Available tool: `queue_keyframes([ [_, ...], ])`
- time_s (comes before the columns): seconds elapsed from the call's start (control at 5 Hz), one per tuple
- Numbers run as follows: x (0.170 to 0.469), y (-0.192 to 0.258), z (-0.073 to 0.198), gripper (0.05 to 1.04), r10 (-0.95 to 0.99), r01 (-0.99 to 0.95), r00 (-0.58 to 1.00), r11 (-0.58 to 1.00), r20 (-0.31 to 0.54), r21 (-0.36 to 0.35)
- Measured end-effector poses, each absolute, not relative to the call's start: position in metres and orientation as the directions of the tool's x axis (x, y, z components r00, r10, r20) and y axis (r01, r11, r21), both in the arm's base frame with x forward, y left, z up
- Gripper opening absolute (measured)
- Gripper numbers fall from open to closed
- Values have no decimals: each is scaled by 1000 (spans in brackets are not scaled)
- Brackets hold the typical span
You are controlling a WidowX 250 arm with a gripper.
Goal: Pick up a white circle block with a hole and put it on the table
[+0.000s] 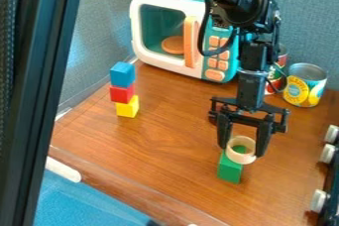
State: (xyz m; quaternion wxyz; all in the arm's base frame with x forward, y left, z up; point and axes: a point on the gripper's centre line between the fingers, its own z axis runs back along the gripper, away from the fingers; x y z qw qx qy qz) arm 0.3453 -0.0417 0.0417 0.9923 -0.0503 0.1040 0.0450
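The black gripper (pixel 244 151) hangs in the right half of the camera view, its two fingers pointing down. They are shut on the white ring-shaped block (pixel 247 159), one at its left side and one at its right. Directly below the ring is a green block (pixel 230 169), and a patch of green shows through the hole. Whether the ring touches the green block, I cannot tell. The wooden table (pixel 165 153) spreads out around them.
A stack of blue (pixel 123 75), red (pixel 122 93) and yellow (pixel 128 107) blocks stands left. Behind are a toy microwave (pixel 159 27) and two cans, the yellow-labelled one (pixel 305 85) at right. White knobs (pixel 327 153) line the right edge. A dark post (pixel 49 71) crosses the left side.
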Motion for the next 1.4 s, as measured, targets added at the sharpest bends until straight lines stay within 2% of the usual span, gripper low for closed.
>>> queue_keyframes([
  [0.2, 343, -29, 61, 761, 91, -109, 976, 991, -199, -77],
  [0.4, 347, -11, 102, 761, 135, -144, 984, 987, -112, -75],
  [0.6, 345, 9, 122, 761, 184, -188, 981, 980, -66, -66],
  [0.8, 348, 26, 120, 761, 208, -214, 975, 974, -76, -74],
  [1.0, 358, 31, 96, 761, 169, -178, 977, 982, -129, -64],
  [1.2, 359, 32, 91, 761, 155, -164, 977, 985, -144, -47],
  [1.4, 347, 34, 74, 760, 163, -170, 970, 985, -180, -22],
])
